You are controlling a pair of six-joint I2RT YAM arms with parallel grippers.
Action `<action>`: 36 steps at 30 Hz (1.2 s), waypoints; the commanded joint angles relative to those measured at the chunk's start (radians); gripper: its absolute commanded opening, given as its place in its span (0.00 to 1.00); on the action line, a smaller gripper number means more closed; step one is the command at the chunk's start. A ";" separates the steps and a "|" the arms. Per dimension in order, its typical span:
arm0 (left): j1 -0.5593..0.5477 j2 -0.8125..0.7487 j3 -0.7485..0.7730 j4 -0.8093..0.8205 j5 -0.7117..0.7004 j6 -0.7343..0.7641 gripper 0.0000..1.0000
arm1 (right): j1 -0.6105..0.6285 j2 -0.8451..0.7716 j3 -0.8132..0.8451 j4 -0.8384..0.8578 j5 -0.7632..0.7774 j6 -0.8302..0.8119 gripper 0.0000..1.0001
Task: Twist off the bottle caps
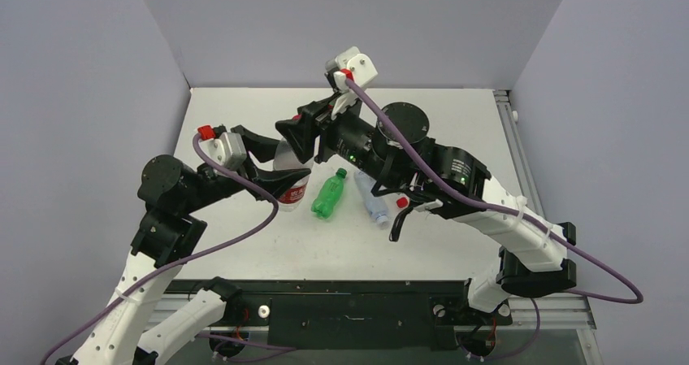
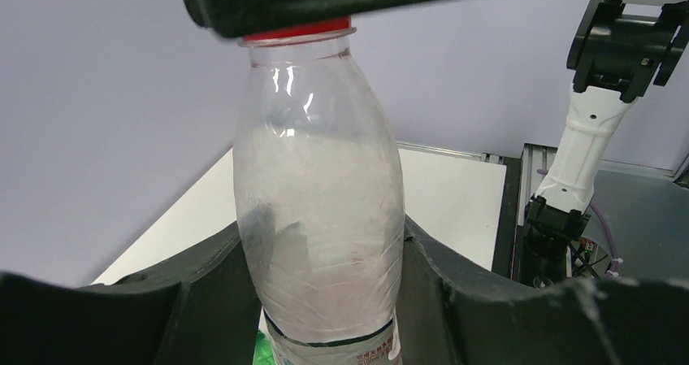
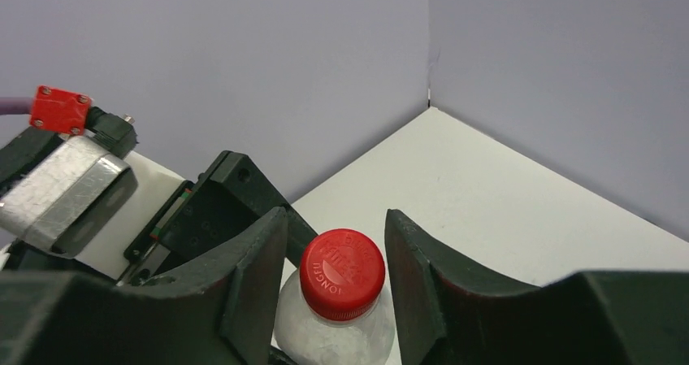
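A clear bottle with a red label [image 1: 291, 184] stands upright in my left gripper [image 1: 284, 174], which is shut on its body [image 2: 318, 210]. Its red cap [image 3: 342, 274] is on the neck. My right gripper [image 1: 296, 133] is over the bottle's top; its fingers [image 3: 260, 275] stand on either side of the cap with a small gap on each side, open. A green bottle [image 1: 328, 195] with a green cap [image 1: 341, 172] lies on the table. A pale-blue bottle [image 1: 374, 203] lies beside it. Another red cap [image 1: 402, 203] shows by the right arm; its bottle is hidden.
The white table [image 1: 455, 121] is walled by grey panels at the back and both sides. The right arm [image 1: 455, 178] reaches across the middle of the table, above the lying bottles. A black rail [image 1: 349, 308] runs along the near edge.
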 commanded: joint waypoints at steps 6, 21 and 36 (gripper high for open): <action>-0.001 -0.001 0.021 0.029 -0.005 -0.014 0.00 | -0.034 -0.044 0.007 0.028 -0.072 0.043 0.23; -0.001 0.014 0.035 0.056 0.008 -0.040 0.00 | -0.077 -0.013 0.055 -0.026 -0.146 0.065 0.21; -0.001 0.019 0.065 0.244 0.191 -0.318 0.00 | -0.126 -0.066 0.048 -0.076 -0.870 -0.115 0.00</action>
